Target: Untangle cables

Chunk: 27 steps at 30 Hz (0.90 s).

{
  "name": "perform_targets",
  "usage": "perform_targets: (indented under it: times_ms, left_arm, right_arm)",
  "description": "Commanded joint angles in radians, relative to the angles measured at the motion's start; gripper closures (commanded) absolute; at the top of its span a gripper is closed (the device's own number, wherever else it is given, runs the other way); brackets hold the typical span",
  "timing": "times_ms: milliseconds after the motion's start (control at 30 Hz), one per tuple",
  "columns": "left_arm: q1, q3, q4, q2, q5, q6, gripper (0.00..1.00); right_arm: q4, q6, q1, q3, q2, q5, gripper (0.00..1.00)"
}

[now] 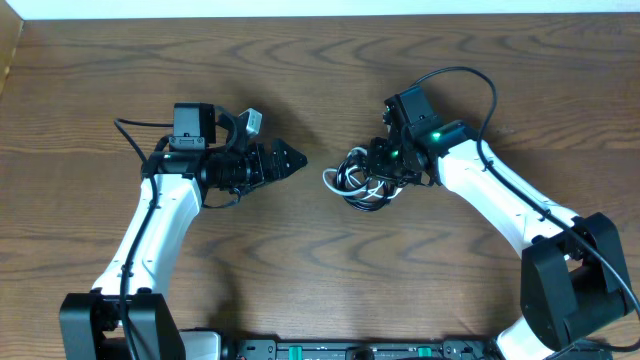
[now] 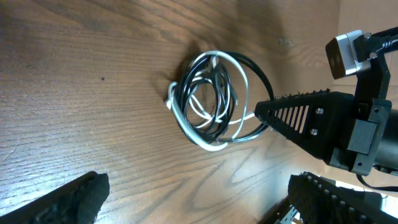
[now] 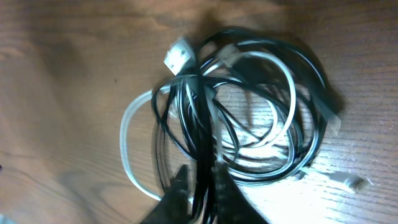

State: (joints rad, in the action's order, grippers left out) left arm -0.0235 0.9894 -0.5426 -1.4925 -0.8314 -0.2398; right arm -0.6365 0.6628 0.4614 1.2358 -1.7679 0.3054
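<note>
Pinches several strands of the knotted cables [image 3: 249, 124] with the right hand [image 3: 202, 182], mid-tabletop [image 1: 320, 70]. Holds the left hand [image 1: 288, 160] spread, apart on the bundle's left, tips pointing at it. Probably calls for a reach rightward.

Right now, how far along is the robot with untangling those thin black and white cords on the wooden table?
Barely begun. Done: nothing visible; the bundle of thin black and white cords lies as one looped knot. In hand: the right gripper is pinched shut on a few strands at the bundle's edge. The left gripper hangs open beside it, touching nothing. Left: pulling all the cords apart.
</note>
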Motion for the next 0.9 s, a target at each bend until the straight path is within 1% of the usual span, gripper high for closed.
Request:
perform_targets:
  times_ms: [0,167,300,367,467,567,667,800,867]
  left_arm:
    - [-0.002,0.015,-0.003,-0.006,0.014,-0.002,0.02]
    - [-0.002,0.015,-0.003,-0.006,0.013,-0.003,0.02]
    - [-0.002,0.015,-0.003,-0.006,0.004,-0.014,0.02]
    - [-0.003,0.015,-0.004,-0.006,0.002,-0.063,0.02]
    - [-0.002,0.015,-0.01,-0.006,0.002,-0.172,0.02]
    - [-0.002,0.015,-0.014,-0.006,0.004,-0.256,0.02]
    - [-0.002,0.015,-0.01,-0.006,0.015,-0.27,0.02]
    - [-0.002,0.015,-0.011,-0.006,0.015,-0.271,0.02]
    - [-0.002,0.015,-0.011,-0.006,0.015,-0.271,0.03]
  right_arm:
    - [0.014,0.008,0.008,0.01,-0.002,-0.005,0.96]
    - [0.058,0.016,-0.006,0.015,0.003,0.07,0.97]
    - [0.097,-0.012,-0.034,0.021,0.013,0.209,0.99]
    - [0.125,-0.017,-0.043,0.021,0.016,0.289,0.99]
    - [0.185,-0.017,-0.054,0.021,0.016,0.436,0.99]
    - [0.232,-0.016,-0.058,0.021,0.016,0.536,0.99]
    - [0.315,-0.004,-0.062,0.021,0.016,0.65,0.99]
    - [0.504,0.037,-0.088,0.021,0.016,0.865,0.99]
    - [0.554,0.059,-0.095,0.021,0.016,0.908,0.99]
